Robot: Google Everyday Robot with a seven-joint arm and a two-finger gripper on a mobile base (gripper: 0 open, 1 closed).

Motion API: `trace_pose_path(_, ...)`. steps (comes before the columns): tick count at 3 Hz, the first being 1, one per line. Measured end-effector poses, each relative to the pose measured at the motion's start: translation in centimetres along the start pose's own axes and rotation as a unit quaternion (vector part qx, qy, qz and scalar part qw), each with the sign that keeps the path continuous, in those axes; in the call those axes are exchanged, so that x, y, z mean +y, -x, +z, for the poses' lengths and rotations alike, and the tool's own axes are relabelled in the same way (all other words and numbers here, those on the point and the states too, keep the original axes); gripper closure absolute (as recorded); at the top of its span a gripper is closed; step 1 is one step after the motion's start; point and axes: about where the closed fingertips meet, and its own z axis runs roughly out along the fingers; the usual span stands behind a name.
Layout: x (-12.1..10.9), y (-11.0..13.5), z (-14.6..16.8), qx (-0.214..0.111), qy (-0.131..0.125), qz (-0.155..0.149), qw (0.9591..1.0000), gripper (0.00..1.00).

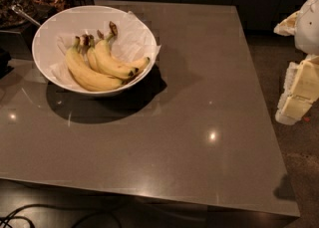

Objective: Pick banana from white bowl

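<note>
Over at the right edge of the shot, the robot's claw [298, 95] is only partly in frame: a few cream and white blocky pieces, chopped off by the border. Honestly can't tell if it's spread or pressed together. It hangs just off the table's [209, 72] right side, touching nothing that I can see.

Way off to the claw's left, well apart from it and a bit farther back on the table, sits the white bowl [50, 33], lined with crumpled white paper [132, 33]. The banana [112, 60] lies inside it, on the side of the pile nearer the claw, its long dark stem pointing up and away and its dark tip aimed toward the claw. It rests against the other bananas [87, 75], which sit on its far side from the claw. Their stems bunch together, and it's hard to tell how many there are since they overlap.

Beyond the bowl, farthest from the claw, there's a dark cluttered area with a thin metal handle [22, 15] poking out. I can't make out what it belongs to. Some cables [20, 217] run along the dim floor, below the table's front edge.
</note>
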Motion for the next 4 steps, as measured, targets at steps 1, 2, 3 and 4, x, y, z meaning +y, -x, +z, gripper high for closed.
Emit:
trace_pose_path(1, 0.0, 0.0, 0.0, 0.0, 0.0, 0.0, 1.0, 0.0)
trace_pose_path(2, 0.2, 0.5, -0.1, 0.007, -0.006, 0.005, 0.9999, 0.0)
trace_pose_path(3, 0.7, 3.3, 0.0, 0.042, 0.0, 0.008, 0.9991, 0.0)
trace_pose_path(4, 0.5, 7.8, 1.3, 0.081, 0.01, 0.025, 0.9963, 0.0)
